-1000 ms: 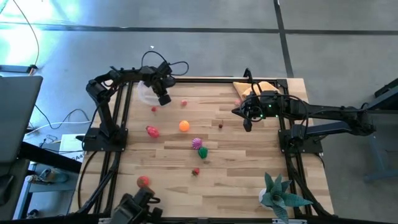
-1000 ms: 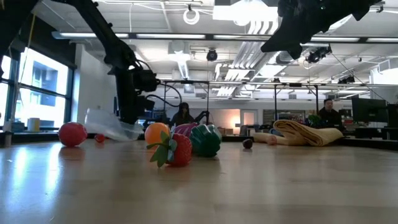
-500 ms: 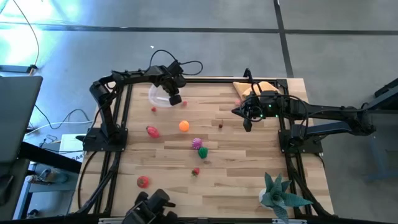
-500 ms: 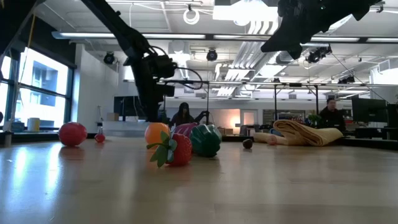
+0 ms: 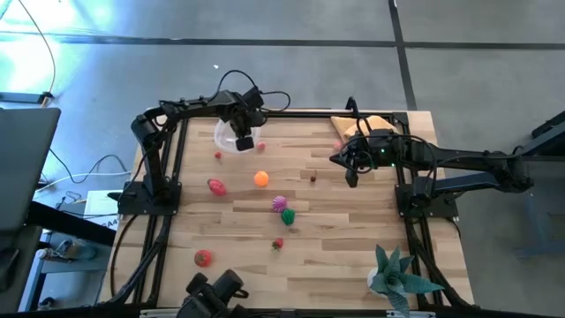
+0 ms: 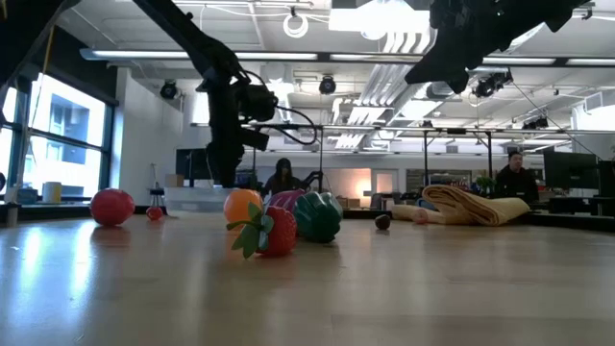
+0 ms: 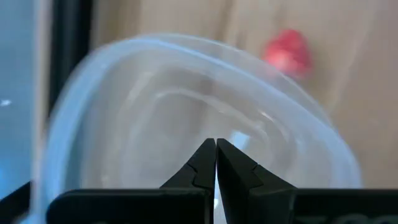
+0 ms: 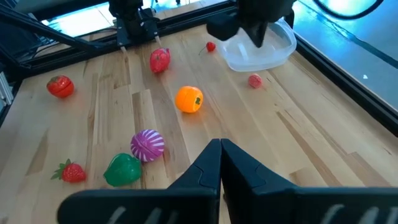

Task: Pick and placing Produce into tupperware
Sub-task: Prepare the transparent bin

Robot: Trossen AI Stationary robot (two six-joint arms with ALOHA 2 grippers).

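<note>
The clear tupperware [image 5: 226, 134] sits level on the table near its far left corner, also seen in the low view [image 6: 195, 198]. My left gripper [image 7: 216, 144] is shut over it, pointing down [image 5: 243, 140]. Produce lies scattered: an orange [image 5: 261, 178], a magenta ball [image 5: 280, 203], a green pepper [image 5: 287, 216], a strawberry [image 5: 278, 244], a red tomato [image 5: 203, 257], a pink-red piece [image 5: 215, 186] and small red ones [image 8: 211, 46] [image 8: 255, 80] next to the tupperware. My right gripper [image 8: 219, 146] hangs shut above the far right of the table [image 5: 351, 177]. My left gripper points down from above onto the tupperware's rim [image 8: 244, 51] on its right side, fingers [image 7: 202, 165] shut. The fingers themselves hide the place of contact, so the hold cannot be told. The tupperware rests flat on the table.
A tan cloth [image 5: 362, 125] lies at the far right corner behind my right gripper. A teal spiky plant [image 5: 397, 276] stands at the near right corner. A small dark piece [image 5: 312, 177] lies mid-table. Black frame rails run along the table's edges. People show in the room behind.
My left gripper has moved toward the table's right edge, carrying the tupperware. The tupperware was lifted and tilted a second ago; now it is level on the table, a little farther right.
</note>
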